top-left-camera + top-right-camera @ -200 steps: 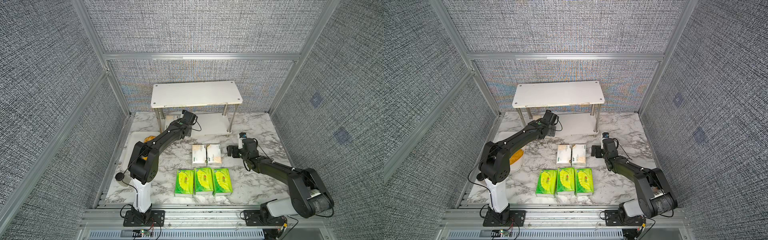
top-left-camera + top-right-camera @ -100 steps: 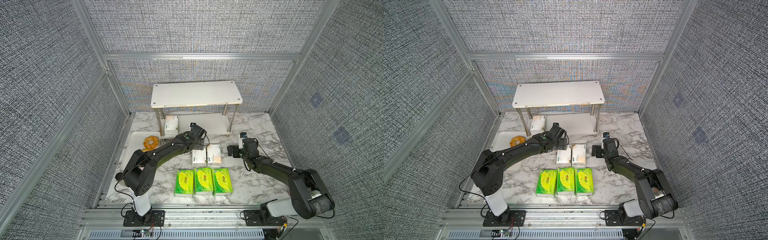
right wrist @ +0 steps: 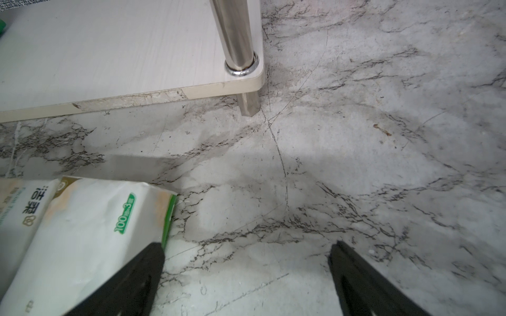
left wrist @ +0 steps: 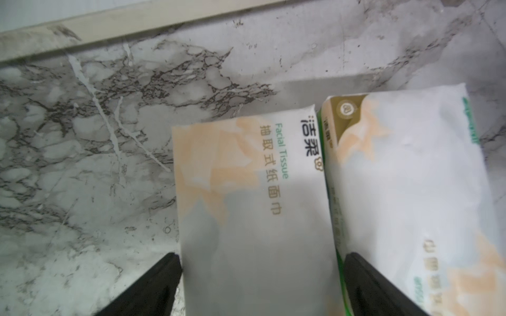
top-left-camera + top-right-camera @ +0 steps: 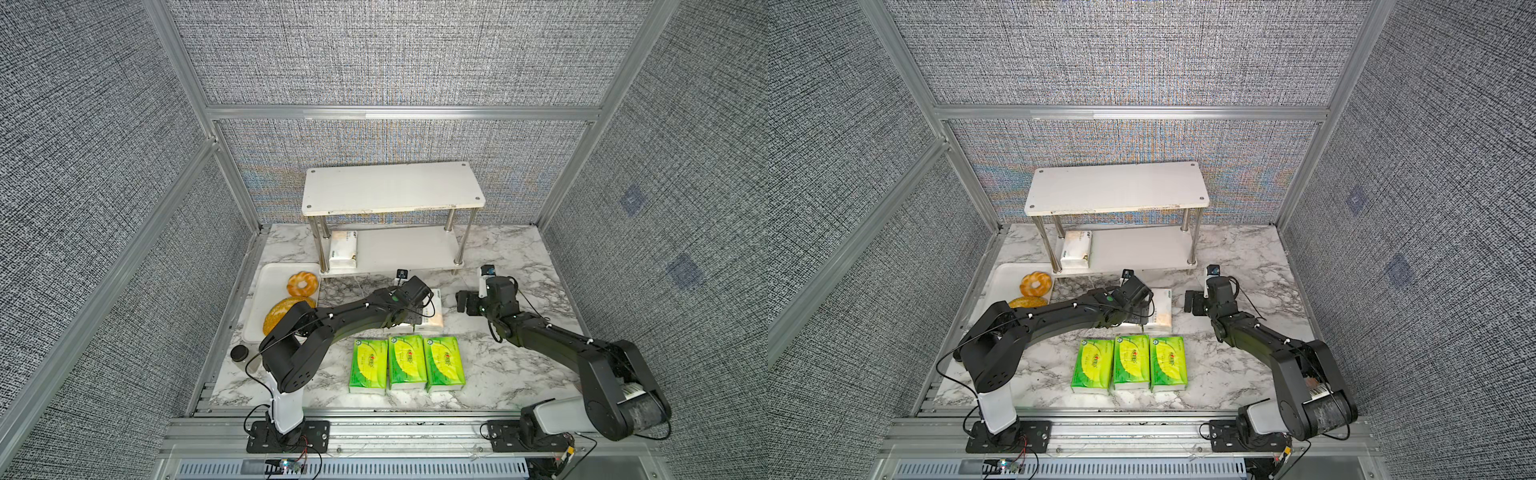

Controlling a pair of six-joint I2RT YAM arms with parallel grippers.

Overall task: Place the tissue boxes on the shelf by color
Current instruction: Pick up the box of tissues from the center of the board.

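One white-and-peach soft tissue pack (image 4: 254, 205) lies on the marble tabletop (image 4: 82, 164), touching its twin (image 4: 410, 177). The left gripper (image 4: 260, 254) straddles it, jaws wide. Descend squarely, slipping one jaw into the seam between packs.

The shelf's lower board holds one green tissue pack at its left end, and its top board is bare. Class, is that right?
No. Both top views show the tissue pack on the shelf's lower board is white-cream with peach patches, not green. It sits at the left end; the top board is bare.
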